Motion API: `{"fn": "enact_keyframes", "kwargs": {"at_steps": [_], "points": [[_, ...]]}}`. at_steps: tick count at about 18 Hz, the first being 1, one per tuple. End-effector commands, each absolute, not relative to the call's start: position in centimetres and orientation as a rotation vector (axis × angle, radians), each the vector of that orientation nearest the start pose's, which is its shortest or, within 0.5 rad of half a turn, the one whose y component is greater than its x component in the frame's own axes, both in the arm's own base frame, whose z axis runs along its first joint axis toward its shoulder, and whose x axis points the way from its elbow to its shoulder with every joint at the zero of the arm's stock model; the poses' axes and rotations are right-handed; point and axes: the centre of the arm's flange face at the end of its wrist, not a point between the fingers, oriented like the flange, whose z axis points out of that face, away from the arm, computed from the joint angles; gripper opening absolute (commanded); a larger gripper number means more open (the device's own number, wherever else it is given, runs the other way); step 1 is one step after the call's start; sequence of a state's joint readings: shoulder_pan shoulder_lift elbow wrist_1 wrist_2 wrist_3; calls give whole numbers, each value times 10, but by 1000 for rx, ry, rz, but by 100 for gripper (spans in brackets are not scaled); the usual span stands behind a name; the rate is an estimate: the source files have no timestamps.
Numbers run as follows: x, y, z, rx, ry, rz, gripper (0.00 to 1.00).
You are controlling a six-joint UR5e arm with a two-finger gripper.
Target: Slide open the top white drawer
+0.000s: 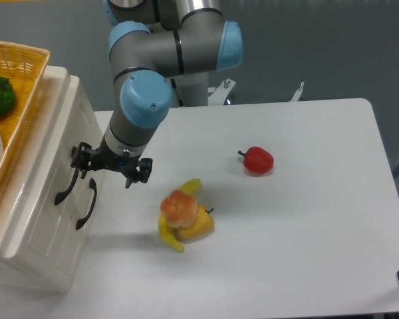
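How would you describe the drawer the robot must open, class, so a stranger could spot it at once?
Find the cream-white cabinet at the table's left edge, under the yellow basket. The top white drawer is the upper of two fronts; its curved black handle is the one beside the gripper, unlike the lower drawer's handle.

View: a single fixed camera, set high, looking down at the counter (306, 226).
Facing: toward the arm's base at the counter's far edge.
Range: middling — cabinet (33, 219) cropped left of the counter.
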State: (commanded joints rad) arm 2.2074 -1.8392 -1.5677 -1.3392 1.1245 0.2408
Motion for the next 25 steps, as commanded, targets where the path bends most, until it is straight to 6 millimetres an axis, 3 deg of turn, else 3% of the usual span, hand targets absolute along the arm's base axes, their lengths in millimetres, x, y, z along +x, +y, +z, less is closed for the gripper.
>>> {"fn": "enact_keyframes", "kwargs": {"at_steps": [25], "points": [[-194,584,374,-2870,-557,-634,100]]}}
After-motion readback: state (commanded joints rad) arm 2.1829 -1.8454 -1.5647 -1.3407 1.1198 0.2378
